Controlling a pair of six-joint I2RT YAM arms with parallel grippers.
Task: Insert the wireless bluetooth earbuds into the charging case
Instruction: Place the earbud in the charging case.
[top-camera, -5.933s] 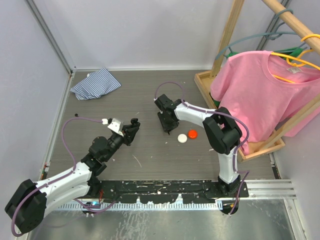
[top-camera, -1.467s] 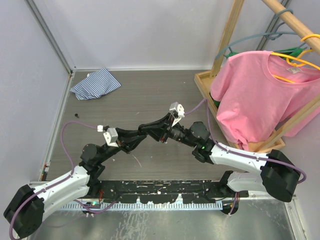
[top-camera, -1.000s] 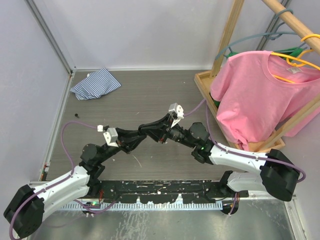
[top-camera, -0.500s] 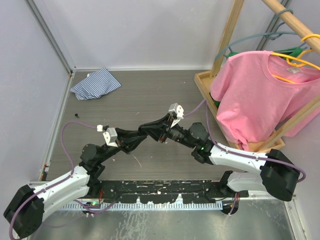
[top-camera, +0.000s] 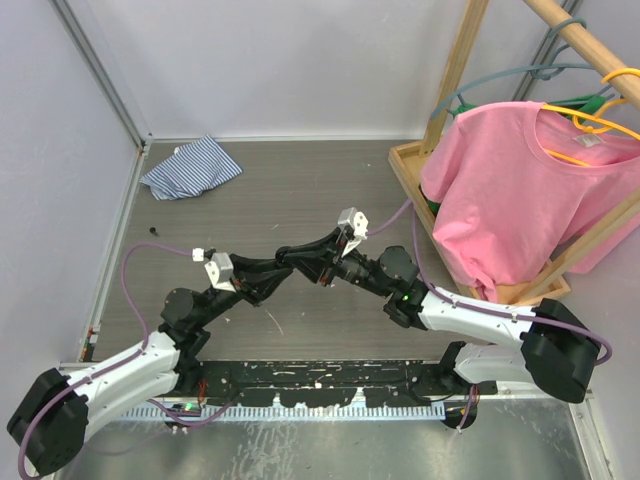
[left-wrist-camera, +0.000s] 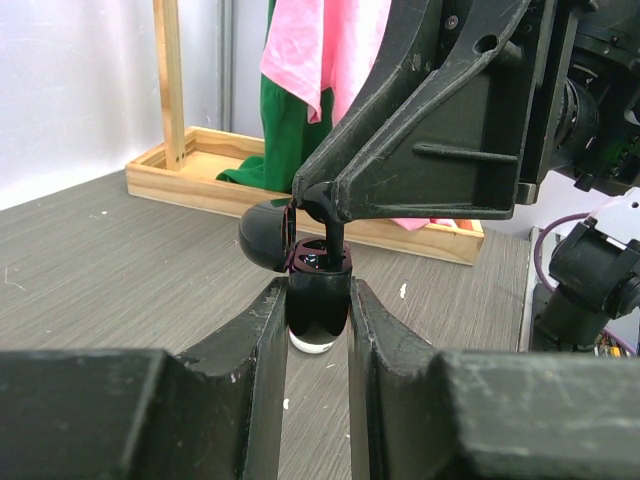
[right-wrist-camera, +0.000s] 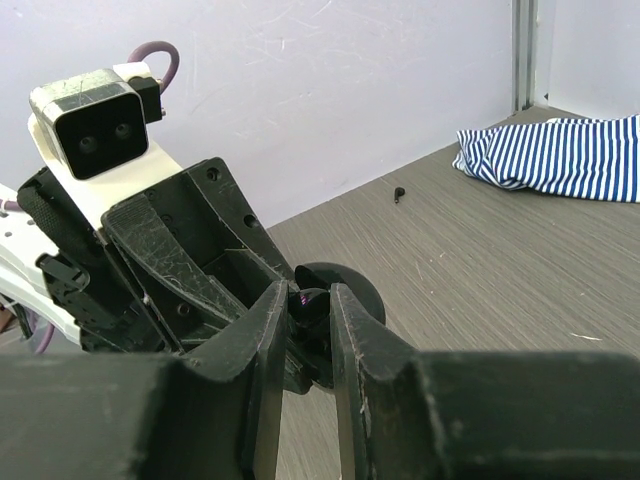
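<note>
Above woodgrain table, left gripper clamping glossy black rounded case, right gripper pinching black earbud.

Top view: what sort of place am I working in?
Probably a robot test cell: bare white walls box in a grey table, the left arm and right arm are bolted to a black rail at its near edge, and a pink T-shirt hangs on a wooden rack.

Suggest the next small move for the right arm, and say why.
Probably ease the right claw a touch further down into the case to seat the bud. It pinches what looks like a black earbud whose tip is only just inside the open charging case, which the left claw holds upright.
</note>
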